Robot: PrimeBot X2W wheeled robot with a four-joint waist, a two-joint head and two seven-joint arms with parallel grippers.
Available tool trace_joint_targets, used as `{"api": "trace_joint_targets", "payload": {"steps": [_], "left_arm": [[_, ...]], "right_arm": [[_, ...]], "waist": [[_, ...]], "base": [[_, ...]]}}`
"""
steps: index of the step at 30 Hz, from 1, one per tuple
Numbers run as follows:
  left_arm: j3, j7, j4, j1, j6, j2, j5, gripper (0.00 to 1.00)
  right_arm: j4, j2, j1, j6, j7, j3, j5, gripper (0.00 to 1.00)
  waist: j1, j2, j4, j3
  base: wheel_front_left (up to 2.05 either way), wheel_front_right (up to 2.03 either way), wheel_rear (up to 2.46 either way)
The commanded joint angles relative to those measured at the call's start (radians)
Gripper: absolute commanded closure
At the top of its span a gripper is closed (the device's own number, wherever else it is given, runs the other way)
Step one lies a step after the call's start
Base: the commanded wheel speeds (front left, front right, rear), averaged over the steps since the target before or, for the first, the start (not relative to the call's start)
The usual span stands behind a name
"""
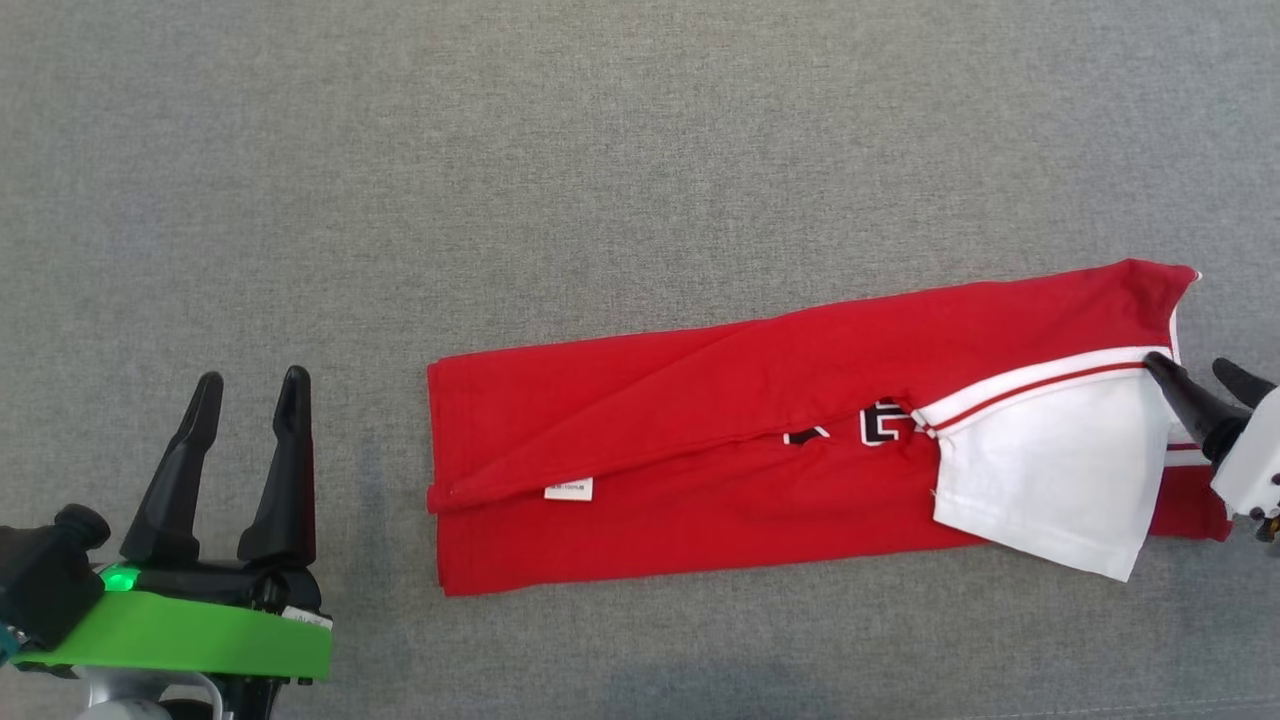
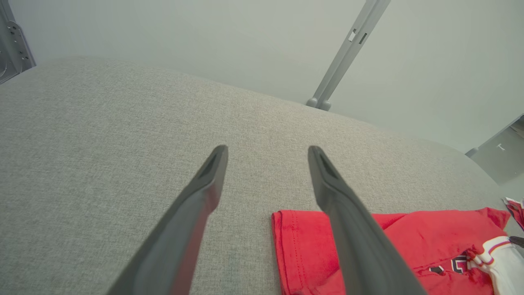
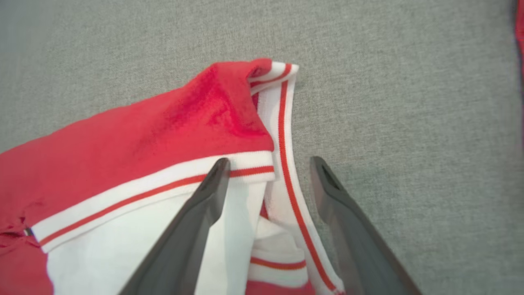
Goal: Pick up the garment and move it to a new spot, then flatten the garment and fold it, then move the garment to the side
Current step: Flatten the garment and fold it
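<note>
The garment (image 1: 760, 440) lies folded lengthwise into 1 long red band on the grey cloth surface (image 1: 640, 150), running from about the middle out to the right, its right end a little farther away than its left. A white sleeve (image 1: 1050, 470) with a red-striped white trim (image 3: 286, 135) is laid over the right end, some black-and-white lettering (image 1: 880, 425) peeps out from under the fold near the sleeve, and a small white label (image 1: 568, 489) shows near the left hem. My right pincer (image 1: 1185, 362) is at that right end, coming in from the right with its 2 dark fingers spread apart. In my right wrist view, 1 finger sits over the white sleeve just by the striped trim and the other over bare grey cloth just past the collar band, so the band lies between them with nothing pinched; I cannot tell whether either tip touches the fabric. My left pincer (image 1: 252, 375) sits at the near left, well apart from the garment's left hem, fingers pointing away from me and likewise spread wide, gripping nothing, with a green band (image 1: 190, 630) across its wrist. Beyond the far edge of the surface, my left wrist view shows a slanted grey metal post (image 2: 348, 53) against a pale wall
</note>
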State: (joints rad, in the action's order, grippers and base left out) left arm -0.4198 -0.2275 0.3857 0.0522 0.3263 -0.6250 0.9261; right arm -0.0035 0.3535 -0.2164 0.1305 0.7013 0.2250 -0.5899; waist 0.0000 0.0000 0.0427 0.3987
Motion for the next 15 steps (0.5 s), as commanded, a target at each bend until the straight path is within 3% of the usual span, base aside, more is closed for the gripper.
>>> {"api": "trace_joint_targets", "payload": {"steps": [1, 11, 12, 13, 15], "left_arm": [[0.006, -0.006, 0.003, -0.008, 0.005, -0.007, -0.003, 0.00], [0.026, -0.003, 0.020, 0.008, 0.017, -0.028, -0.022, 0.00], [0.028, -0.003, 0.020, 0.008, 0.018, -0.030, -0.021, 0.00], [0.030, -0.002, 0.021, 0.009, 0.019, -0.031, -0.019, 0.00], [0.032, -0.001, 0.021, 0.011, 0.018, -0.032, -0.015, 0.00]], "right_arm": [[-0.005, -0.005, 0.014, 0.000, 0.008, 0.006, -0.003, 0.00], [0.065, -0.098, 0.017, 0.001, 0.099, 0.018, -0.015, 0.00], [0.075, -0.106, 0.013, 0.001, 0.111, 0.005, -0.029, 0.13], [0.080, -0.114, 0.007, 0.002, 0.118, -0.006, -0.047, 1.00], [0.084, -0.122, -0.003, 0.002, 0.132, -0.012, -0.085, 1.00]], "waist": [[0.0000, 0.0000, -0.004, 0.001], [0.0000, 0.0000, 0.005, 0.004], [0.0000, 0.0000, 0.008, 0.002], [0.0000, 0.0000, 0.011, 0.000], [0.0000, 0.0000, 0.018, -0.006]], "base": [[0.00, 0.00, 0.00], [0.00, 0.00, 0.00], [0.00, 0.00, 0.00], [0.00, 0.00, 0.00], [0.00, 0.00, 0.00]]}}
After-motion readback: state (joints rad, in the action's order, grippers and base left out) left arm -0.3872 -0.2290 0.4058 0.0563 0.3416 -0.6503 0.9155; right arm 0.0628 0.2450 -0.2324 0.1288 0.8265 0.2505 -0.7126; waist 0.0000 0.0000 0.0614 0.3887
